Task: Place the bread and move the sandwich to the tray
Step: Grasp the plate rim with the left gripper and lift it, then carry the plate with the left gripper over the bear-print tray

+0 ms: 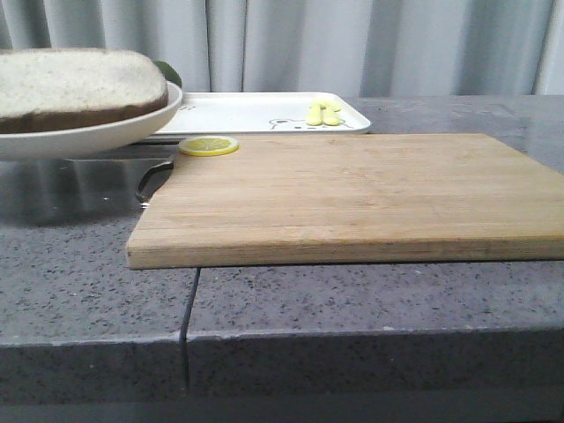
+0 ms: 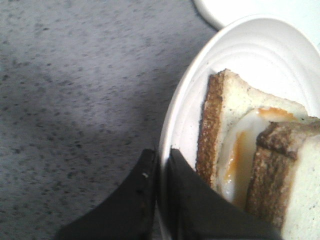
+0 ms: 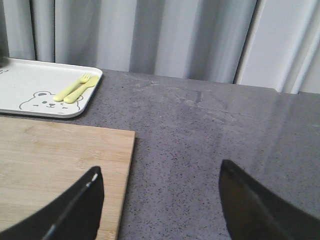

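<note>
The sandwich sits on its round white plate [image 1: 97, 134], which hangs in the air at the far left, above the counter and beside the tray [image 1: 256, 113]. The thick bread [image 1: 79, 84] lies on top. In the left wrist view the bread [image 2: 300, 170] partly covers the fried egg [image 2: 239, 150] on the lower slice. My left gripper [image 2: 162, 155] is shut on the plate's rim [image 2: 172, 120], one finger inside and one outside. My right gripper [image 3: 160, 175] is open with nothing in it, over the counter by the board's right edge.
A wooden cutting board [image 1: 352, 194] fills the middle of the grey stone counter, with a lemon slice [image 1: 209, 145] at its far left corner. Yellow cutlery [image 3: 75, 89] lies on the tray's right part. A grey curtain hangs behind.
</note>
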Tool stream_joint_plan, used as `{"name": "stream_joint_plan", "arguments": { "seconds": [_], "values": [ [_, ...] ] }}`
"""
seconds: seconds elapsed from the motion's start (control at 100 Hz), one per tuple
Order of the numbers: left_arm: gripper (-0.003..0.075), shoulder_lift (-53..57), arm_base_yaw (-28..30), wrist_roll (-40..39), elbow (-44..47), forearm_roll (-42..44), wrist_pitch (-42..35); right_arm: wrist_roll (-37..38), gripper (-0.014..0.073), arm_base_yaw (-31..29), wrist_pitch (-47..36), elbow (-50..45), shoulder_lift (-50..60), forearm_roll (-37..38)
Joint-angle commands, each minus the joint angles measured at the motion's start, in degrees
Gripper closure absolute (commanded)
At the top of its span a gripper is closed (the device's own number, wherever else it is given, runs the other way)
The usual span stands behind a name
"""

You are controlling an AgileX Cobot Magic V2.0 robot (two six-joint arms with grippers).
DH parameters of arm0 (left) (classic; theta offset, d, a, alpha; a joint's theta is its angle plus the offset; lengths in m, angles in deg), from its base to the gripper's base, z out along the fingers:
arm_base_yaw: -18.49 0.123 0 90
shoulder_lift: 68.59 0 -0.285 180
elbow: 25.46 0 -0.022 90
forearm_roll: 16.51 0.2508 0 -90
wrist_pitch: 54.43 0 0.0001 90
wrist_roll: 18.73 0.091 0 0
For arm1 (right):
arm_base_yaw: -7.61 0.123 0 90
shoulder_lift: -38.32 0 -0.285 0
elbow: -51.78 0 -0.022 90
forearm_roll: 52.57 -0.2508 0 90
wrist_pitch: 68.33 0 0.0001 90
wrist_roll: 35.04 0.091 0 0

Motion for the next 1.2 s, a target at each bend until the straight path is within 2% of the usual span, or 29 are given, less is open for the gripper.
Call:
{"name": "stream_joint_plan", "arguments": {
  "seconds": [0.0,0.23,0.42,0.78,1.19],
  "values": [
    [0.0739,2.8,-0.1,-0.3,-2.0,-6.0,-1.2,0.0,0.0095,-0.4,-4.6,1.5,-0.3,0.4],
    [0.0739,1.6,-0.1,0.0,-7.6,-9.3,-0.4,0.0,0.0095,-0.4,-4.6,1.5,-0.3,0.4],
    [0.0739,-2.9,-0.5,0.2,-16.9,-9.3,2.8,0.0,0.0095,-0.4,-4.6,1.5,-0.3,0.4],
    [0.0739,-19.1,-7.1,0.2,-36.5,-8.6,8.4,0.0,0.0095,-0.4,-4.6,1.5,-0.3,0.4],
    [0.0740,-36.7,-7.7,-1.9,-58.2,-7.1,16.9,0.0,0.0095,-0.4,-4.6,1.5,-0.3,0.4]
  ]
}}
